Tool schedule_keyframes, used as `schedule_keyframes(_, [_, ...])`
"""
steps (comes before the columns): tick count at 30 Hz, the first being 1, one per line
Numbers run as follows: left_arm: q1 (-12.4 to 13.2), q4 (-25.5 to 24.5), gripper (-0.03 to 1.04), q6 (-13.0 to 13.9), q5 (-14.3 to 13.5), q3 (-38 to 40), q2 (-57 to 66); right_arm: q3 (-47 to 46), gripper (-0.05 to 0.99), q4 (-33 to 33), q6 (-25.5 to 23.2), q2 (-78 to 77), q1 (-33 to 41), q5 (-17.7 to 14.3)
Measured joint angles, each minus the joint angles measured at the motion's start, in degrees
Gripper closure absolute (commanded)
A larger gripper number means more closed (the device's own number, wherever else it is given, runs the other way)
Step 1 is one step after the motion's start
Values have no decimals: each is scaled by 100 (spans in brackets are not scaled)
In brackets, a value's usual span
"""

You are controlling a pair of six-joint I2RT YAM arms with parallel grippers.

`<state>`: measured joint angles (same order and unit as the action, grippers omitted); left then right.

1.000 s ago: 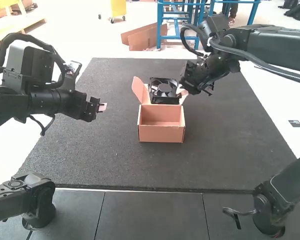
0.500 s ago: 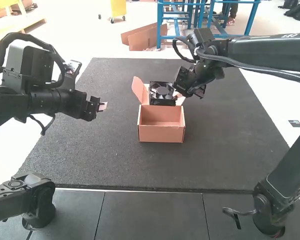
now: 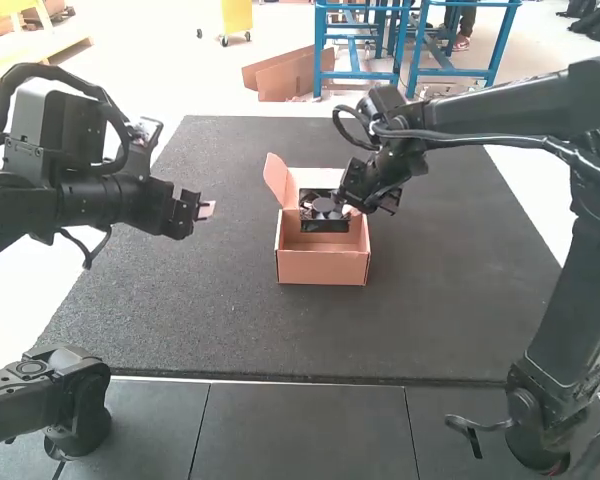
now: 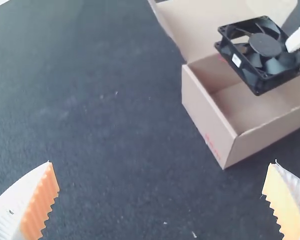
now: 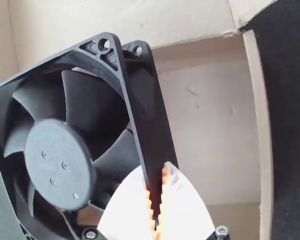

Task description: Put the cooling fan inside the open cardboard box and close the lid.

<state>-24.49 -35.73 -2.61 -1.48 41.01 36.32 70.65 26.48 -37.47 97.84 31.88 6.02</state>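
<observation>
Cooling fan (image 3: 323, 208) hung tilted above dark mat (image 3: 180, 320); nearest, left gripper (image 3: 195, 212) spread wide, well apart from cardboard box (image 3: 321, 262); fan over the box's open top, far side, frame pinched by right gripper (image 3: 354, 203) behind; from right wrist, white fingers (image 5: 187, 215) nipping the rim

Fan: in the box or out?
Partly in at most: the right hand holds the cooling fan tilted over the cardboard box's open top, not lying on its floor.

I saw the fan (image 5: 55, 165) in smooth black plastic with a dull sheen; the box (image 3: 321, 265) was matt brown cardboard; the mat (image 4: 90, 100) looked dark, coarse, gritty.
</observation>
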Motion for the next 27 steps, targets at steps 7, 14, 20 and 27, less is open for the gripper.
schedule_keyframes(7, [0,79,4,0,0,0,0,-131,95,-101,72,7,-2,-9])
schedule_keyframes(14, [0,83,4,0,0,0,0,-435,95,-214,129,127,-2,-24])
schedule_keyframes(20, [0,79,4,-2,0,-2,0,-560,95,-400,131,195,11,-39])
schedule_keyframes(27, [0,79,4,-4,0,-2,0,-560,95,-588,133,367,212,-50])
